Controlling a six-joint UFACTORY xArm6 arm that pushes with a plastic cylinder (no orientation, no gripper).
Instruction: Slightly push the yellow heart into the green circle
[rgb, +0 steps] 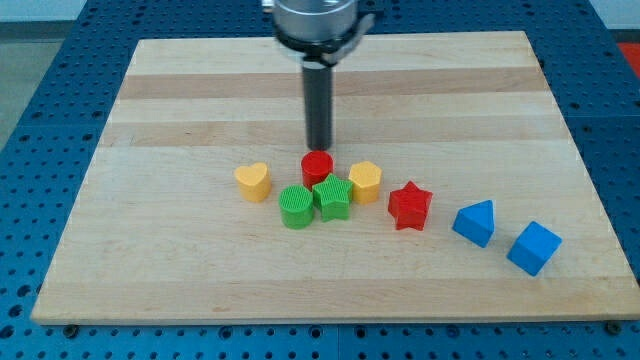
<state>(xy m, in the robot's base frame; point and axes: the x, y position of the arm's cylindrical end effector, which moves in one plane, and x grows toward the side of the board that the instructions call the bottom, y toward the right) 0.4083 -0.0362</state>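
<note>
Near the tabletop (200, 90) centre, my tip (318, 148) is seen just above the red cylinder (317, 166) | hand: none fitted, only a rod | yellow heart (253, 181) is placed left of the green circle (296, 207), close but apart | green star (332, 198) is pressed against the circle's right side.

A robotics lab bench. A pale wooden board (330, 90) serves as the counter, lying on a blue perforated metal mounting plate (40, 150) with a regular grid of holes. A metal robot arm mount (316, 22) hangs over the board.
</note>
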